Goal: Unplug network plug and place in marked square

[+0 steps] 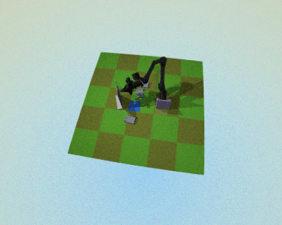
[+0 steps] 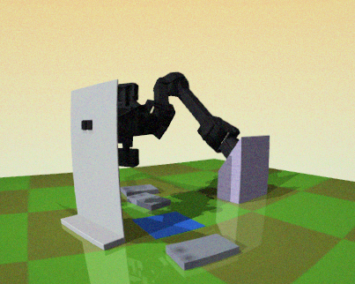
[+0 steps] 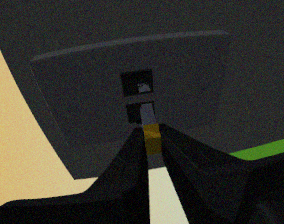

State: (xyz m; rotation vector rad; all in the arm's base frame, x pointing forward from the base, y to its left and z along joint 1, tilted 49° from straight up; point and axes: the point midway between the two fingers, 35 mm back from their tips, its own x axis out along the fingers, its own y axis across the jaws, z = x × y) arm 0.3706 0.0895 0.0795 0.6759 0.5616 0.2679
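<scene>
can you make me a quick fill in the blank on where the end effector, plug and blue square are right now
1. The end effector is shut on the ____.
2. The plug sits at the socket in the upright ____.
3. The marked square on the table is coloured ____.
4. The marked square has ____ lying inside it.

Missing words: plug; panel; blue; nothing

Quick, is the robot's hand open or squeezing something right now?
Gripper: closed on the plug at the panel.
</scene>
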